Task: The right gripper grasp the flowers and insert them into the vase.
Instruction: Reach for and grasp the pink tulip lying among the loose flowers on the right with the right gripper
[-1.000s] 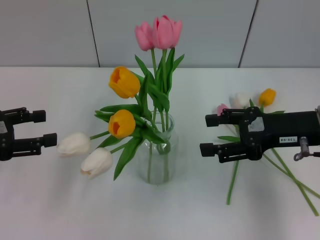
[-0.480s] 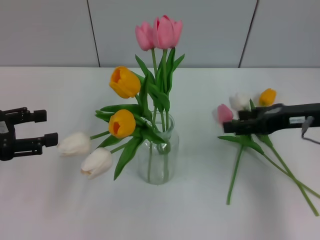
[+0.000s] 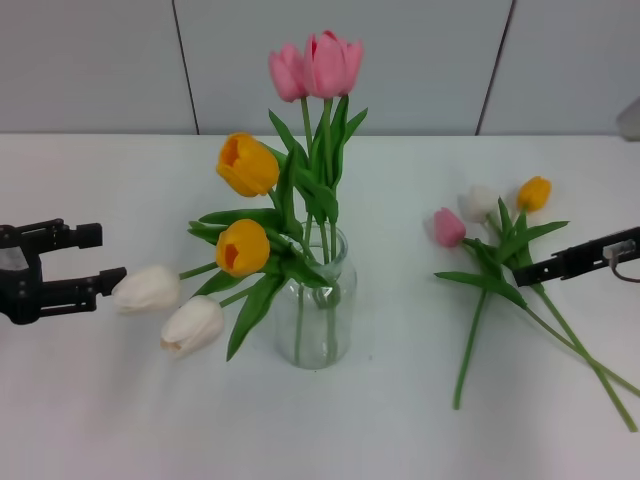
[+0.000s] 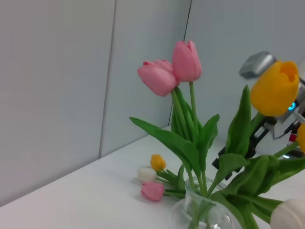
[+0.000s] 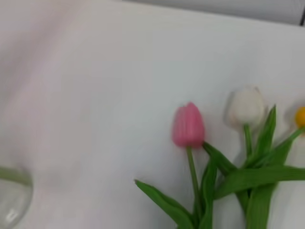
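The black right gripper [image 3: 525, 275], finger gap indiscernible, sits over the loose green-stemmed pink, white and orange tulips [image 3: 490, 275] lying right of the clear glass vase [image 3: 318, 310]. Crossed stems risk a tangled, multi-flower grab.

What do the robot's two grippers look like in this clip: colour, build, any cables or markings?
The left gripper is matte black with two straight, blocky fingers on a boxy black body, a pale grey label patch visible. Of the right gripper only slim black fingers show in the head view, with a grey cable looping beside them. The left wrist view shows its silver-grey wrist with a glowing blue light.
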{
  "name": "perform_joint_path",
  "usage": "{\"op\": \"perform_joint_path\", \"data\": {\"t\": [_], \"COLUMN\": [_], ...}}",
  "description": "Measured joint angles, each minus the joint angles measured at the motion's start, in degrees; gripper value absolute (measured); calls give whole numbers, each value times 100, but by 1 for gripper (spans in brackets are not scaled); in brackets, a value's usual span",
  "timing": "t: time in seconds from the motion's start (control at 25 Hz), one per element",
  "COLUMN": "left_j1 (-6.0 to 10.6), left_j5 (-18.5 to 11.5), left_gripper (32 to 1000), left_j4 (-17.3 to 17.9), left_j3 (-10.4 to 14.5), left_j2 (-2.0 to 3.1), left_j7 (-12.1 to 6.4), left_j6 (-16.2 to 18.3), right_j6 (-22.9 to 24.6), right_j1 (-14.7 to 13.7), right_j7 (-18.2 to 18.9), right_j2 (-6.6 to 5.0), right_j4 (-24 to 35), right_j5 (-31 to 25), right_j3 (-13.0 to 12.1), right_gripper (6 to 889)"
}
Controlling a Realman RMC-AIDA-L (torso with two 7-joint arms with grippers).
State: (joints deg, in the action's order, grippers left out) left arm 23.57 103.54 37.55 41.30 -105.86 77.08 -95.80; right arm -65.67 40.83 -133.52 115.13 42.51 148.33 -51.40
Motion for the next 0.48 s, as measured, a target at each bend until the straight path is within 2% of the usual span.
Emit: {"op": "perform_joint_path", "data": {"t": [0.16,0.48], "left_j1": [21,34], "left_j5": [0,-1], "left_gripper": [815,815], "left_j4": [0,-7], "left_j3": [2,3], "left_j2": [-17,-45], "left_j7": [0,-7], "left_j6": [39,56], "right_j6": [262,914], "right_j1": [96,219], "right_j7": [45,110], "right_j2": [48,221], "right_j4": [-330,-839], "right_j5": [70,71], "right_j3": [-13,-331], "right_gripper": [847,847]}}
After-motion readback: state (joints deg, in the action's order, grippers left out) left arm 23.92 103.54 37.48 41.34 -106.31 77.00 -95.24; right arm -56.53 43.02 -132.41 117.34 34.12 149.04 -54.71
